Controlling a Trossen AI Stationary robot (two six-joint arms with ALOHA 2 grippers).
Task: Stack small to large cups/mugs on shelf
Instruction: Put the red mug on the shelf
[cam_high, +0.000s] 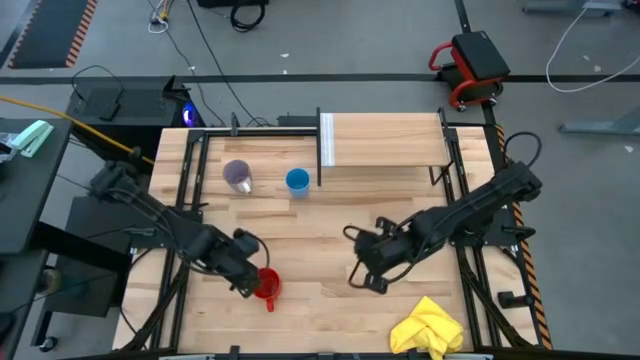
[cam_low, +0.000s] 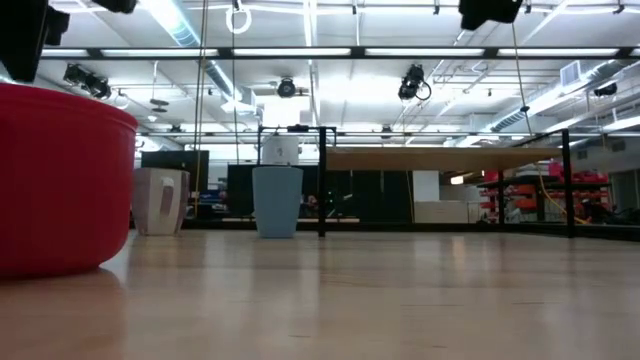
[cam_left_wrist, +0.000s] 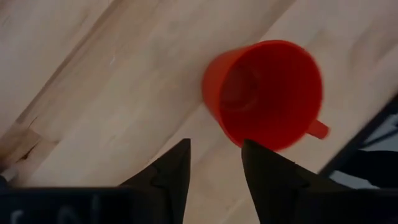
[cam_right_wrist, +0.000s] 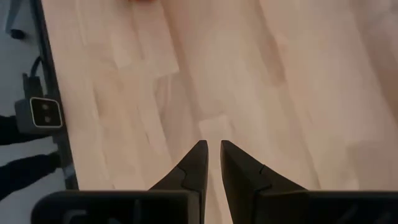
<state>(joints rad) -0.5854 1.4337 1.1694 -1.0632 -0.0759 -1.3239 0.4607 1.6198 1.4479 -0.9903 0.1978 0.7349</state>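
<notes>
- Red mug (cam_high: 266, 285) stands upright on the desk's near-left part; my left gripper (cam_left_wrist: 214, 163) hovers just beside it, fingers apart, empty.
- Right gripper (cam_right_wrist: 210, 163) waits mid-desk, fingers narrow, holding nothing.
- I judge: straddle one wall, avoid the handle, close gently.
- Shelf (cam_high: 385, 140) lies far.

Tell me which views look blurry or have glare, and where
Low view: red mug looms soft and oversized at the lens, ceiling lights glare. Left wrist view: the mug's rim smeared, left gripper open beside it. High view: evenly lit.
</notes>
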